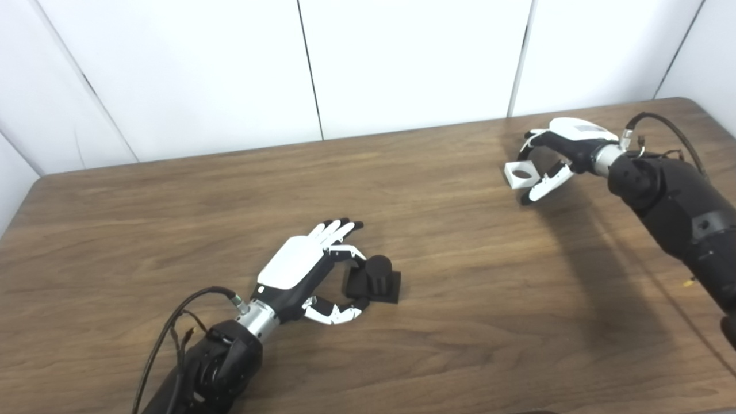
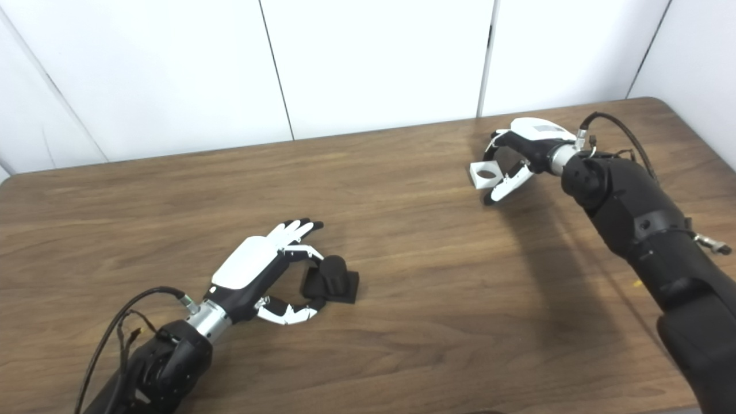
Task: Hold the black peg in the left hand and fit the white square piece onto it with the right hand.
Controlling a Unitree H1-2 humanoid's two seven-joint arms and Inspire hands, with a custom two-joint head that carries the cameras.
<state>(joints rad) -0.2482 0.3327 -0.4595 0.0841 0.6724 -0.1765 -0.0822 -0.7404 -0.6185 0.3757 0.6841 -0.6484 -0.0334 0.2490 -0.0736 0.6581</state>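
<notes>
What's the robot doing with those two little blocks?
It is getting ready to join them. The left hand is around the black peg, which sits on the table; its fingers look partly closed on the base. The right hand holds the white square piece far off to the side.

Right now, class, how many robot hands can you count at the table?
2: the left hand beside the black peg, near centre; the right hand at the white square piece, far right.

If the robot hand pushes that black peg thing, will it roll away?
Probably not. The black peg stands on a flat square base on the table, so it should slide rather than roll. It looks stiff, like hard plastic. Its short, wide shape makes tipping unlikely.
</notes>
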